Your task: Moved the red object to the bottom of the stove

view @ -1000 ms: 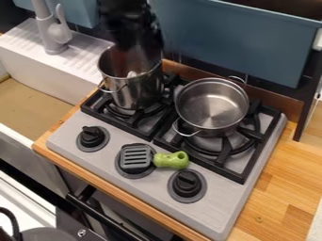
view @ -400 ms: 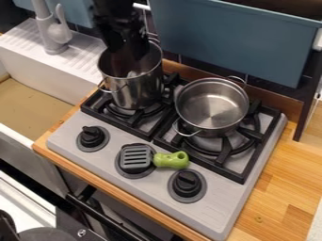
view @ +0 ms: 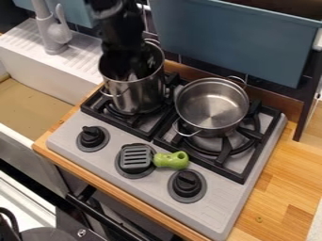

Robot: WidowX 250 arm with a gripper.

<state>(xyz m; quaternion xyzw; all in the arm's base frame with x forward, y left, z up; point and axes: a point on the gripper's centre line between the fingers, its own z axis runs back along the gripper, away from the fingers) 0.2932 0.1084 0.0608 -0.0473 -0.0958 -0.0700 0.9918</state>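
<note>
A grey faucet (view: 49, 30) stands by the white sink (view: 78, 77) at far left. Next comes the grey stove (view: 217, 212), on the wooden surface (view: 283, 174). On its far left burner sits a tall steel pot (view: 141, 96), the black gripper (view: 131, 70) lowered into its mouth; whether the jaws are apart or together, I cannot tell. A black spatula with a green handle (view: 171, 160) lies near centre; right of the tall pot is a wider, lower pot (view: 211, 110).
</note>
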